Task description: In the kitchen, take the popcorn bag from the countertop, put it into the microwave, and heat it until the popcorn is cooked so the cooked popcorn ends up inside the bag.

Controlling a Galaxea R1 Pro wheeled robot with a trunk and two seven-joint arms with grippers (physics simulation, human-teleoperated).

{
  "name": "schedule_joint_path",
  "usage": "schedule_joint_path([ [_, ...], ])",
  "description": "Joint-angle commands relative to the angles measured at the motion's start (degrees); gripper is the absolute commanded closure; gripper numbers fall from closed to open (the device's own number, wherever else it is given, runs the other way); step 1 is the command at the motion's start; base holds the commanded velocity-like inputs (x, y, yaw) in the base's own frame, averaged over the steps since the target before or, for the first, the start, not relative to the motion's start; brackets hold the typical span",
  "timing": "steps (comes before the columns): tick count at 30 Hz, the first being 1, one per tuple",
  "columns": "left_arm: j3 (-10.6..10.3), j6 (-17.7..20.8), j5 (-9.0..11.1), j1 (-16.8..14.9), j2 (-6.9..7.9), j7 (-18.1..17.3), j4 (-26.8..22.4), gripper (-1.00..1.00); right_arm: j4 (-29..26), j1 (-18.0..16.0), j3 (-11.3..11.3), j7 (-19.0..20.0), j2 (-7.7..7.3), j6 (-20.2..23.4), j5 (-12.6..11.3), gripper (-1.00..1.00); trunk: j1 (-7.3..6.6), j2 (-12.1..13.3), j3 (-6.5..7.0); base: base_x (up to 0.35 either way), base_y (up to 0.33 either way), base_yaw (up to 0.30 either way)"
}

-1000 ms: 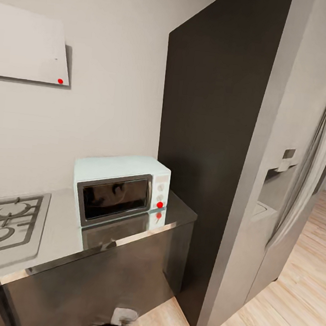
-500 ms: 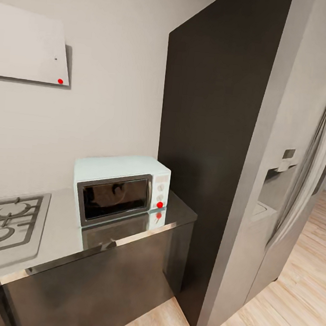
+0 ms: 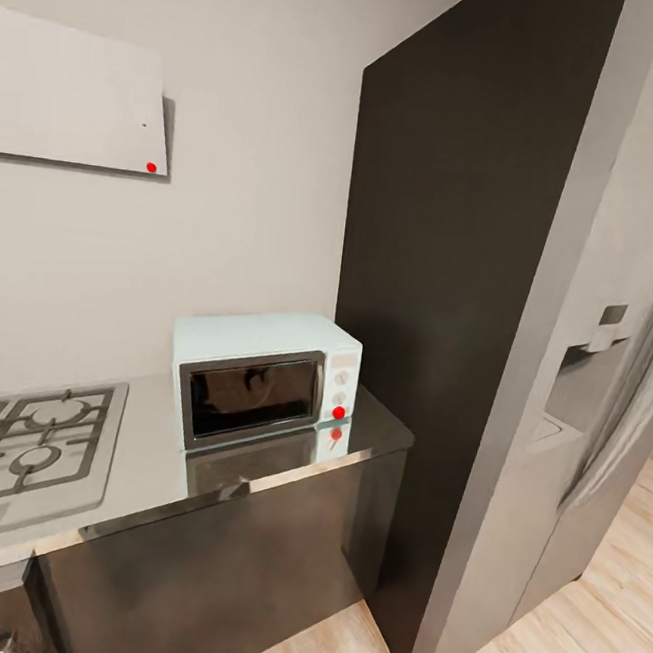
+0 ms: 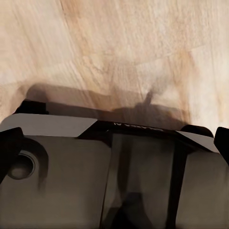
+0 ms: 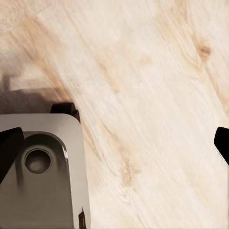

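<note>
The small pale mint-blue box microwave (image 3: 264,377) sits at the right end of my shiny grey metal countertop (image 3: 151,469), and both my grippers' jaws are wide apart.

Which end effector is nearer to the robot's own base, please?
Left, probably: the left end effector hangs over the base; the right end effector beside it, mostly over wooden floor.

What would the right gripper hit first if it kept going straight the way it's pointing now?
Most likely the wooden floor: the right gripper points down at it, with nothing between its fingertips. The robot's grey base sits off to one side, though depth is unclear.
</note>
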Motion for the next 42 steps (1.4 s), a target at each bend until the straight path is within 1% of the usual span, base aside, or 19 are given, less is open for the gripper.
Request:
schedule_joint_path([
  [1, -0.5, 0.0, 0.6, -0.1, -0.02, -0.2, 0.1, -1.00, 0.2, -0.1, -0.3, 0.2, -0.03, -0.4, 0.0, -1.00, 0.00, -0.1, -0.07, 0.000, 0.000, 0.265],
  [16, -0.6, 0.0, 0.5, -0.1, -0.28, -0.2, 0.1, -1.00, 0.2, -0.1, -0.2, 0.1, -0.03, -0.6, 0.1, -1.00, 0.00, -0.1, -0.07, 0.000, 0.000, 0.267],
  [42, -0.5, 0.0, 0.6, -0.1, -0.20, -0.2, 0.1, -1.00, 0.2, -0.1, -0.2, 0.1, -0.02, -0.7, 0.1, -1.00, 0.00, -0.1, -0.07, 0.000, 0.000, 0.268],
])
